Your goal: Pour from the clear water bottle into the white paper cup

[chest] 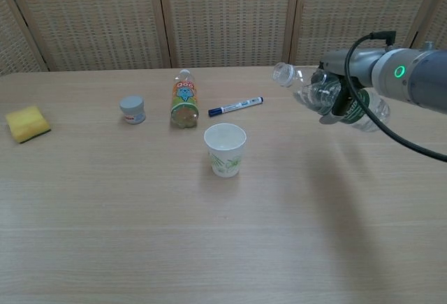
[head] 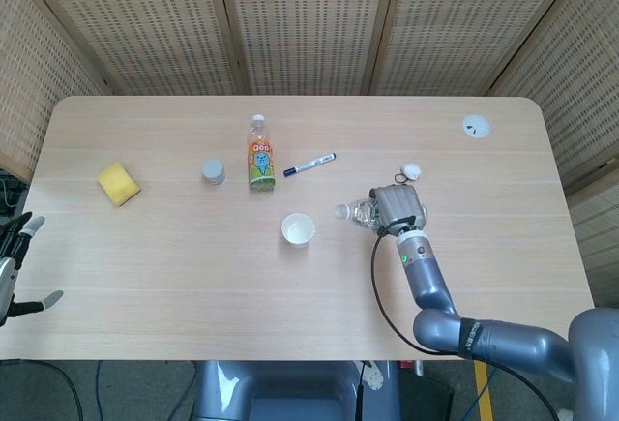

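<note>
My left hand is cut off at the head view's left edge. My right hand covers the clear water bottle's middle; I can't read its label.

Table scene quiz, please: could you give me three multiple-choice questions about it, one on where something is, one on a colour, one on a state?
1. Where does the marker lie?
A. just right of the lying orange bottle
B. inside the cup
C. on the sponge

2. What colour is the sponge?
A. blue
B. yellow
C. red

3. How is the clear bottle held?
A. standing upright on the table
B. lying flat on the table
C. in the air, tipped with its mouth towards the cup

Answers:
1 A: the marker lies beside the orange bottle.
2 B: the sponge is yellow.
3 C: the right hand holds the clear bottle tilted, open mouth pointing at the cup, not yet over it.
</note>
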Controlling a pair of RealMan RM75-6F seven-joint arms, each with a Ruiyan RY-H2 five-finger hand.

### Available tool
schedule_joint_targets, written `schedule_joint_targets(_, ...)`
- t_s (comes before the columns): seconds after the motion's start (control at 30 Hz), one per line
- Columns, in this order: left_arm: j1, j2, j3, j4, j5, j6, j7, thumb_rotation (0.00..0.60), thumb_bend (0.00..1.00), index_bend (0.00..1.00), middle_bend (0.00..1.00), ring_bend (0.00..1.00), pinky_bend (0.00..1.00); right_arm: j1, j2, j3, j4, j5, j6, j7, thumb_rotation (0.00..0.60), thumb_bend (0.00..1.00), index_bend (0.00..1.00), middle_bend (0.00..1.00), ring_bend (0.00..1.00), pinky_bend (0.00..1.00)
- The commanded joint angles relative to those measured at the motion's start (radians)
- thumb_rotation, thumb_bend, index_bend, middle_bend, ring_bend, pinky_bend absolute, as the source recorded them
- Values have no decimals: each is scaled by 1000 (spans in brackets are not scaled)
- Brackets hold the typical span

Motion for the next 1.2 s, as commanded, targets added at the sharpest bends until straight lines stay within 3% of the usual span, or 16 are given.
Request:
schedule_joint_targets(0.03,0,0,0,0,-1,-1,0,600,54,0,0,0,0,39,-23,-2,-20,47,47,-61,600,563,526,600,533,577)
schedule_joint_targets(0.6,-7,-9,1,7,-14,-16,15,600,54,0,0,0,0,134,-167,-3,39,136,196,-260,600,563,526,601,533,578)
schedule_joint_targets(1.2,-18,-12,-1,12,-30,-37,14,600,54,0,0,0,0,141,-218,-6,106,138,237,-360,600,563,526,601,536,578)
